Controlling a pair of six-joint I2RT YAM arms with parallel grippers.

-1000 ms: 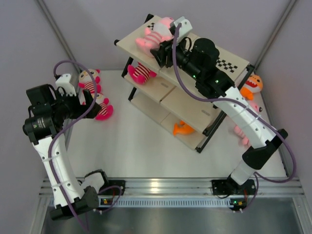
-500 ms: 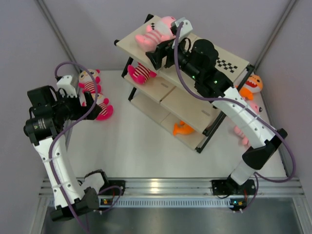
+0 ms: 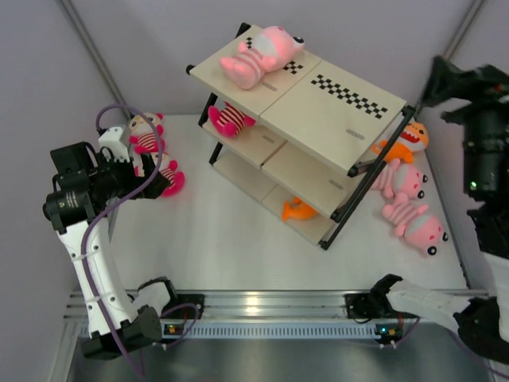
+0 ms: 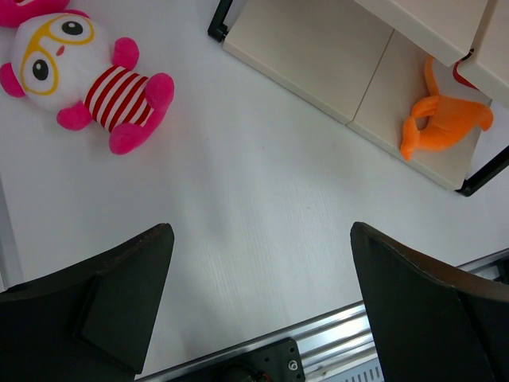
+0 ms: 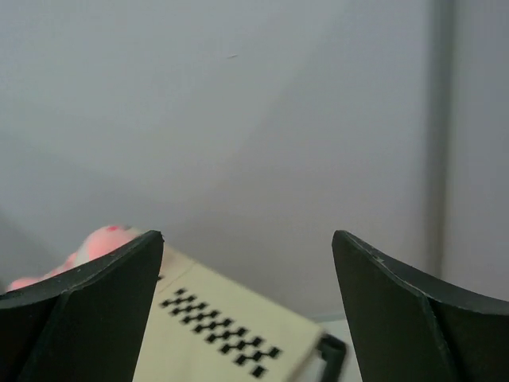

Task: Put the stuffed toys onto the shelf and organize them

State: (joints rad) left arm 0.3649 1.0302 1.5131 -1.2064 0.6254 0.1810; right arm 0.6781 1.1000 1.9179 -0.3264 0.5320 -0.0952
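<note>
The shelf (image 3: 350,119) stands at the middle of the table. A large pale-pink toy (image 3: 258,54) lies on its top board, a hot-pink striped toy (image 3: 229,119) on the middle tier, and an orange toy (image 3: 296,209) on the bottom tier. Two hot-pink toys (image 3: 145,131) lie on the table at the left. An orange toy (image 3: 409,137) and two pale-pink toys (image 3: 413,223) lie right of the shelf. My left gripper (image 3: 155,185) is open and empty above the table; its view shows a hot-pink toy (image 4: 87,79) and the orange toy (image 4: 441,119). My right gripper (image 3: 445,83) is open, empty, raised at the far right.
The right wrist view shows the checker strip of the top board (image 5: 231,334), a bit of the pale-pink toy (image 5: 99,243) and the grey back wall. A metal rail (image 3: 262,306) runs along the near edge. Grey walls close the table at left, back and right.
My right gripper has let go of the pale-pink toy on the top board and pulled back up and far to the right. The left arm has barely shifted.
</note>
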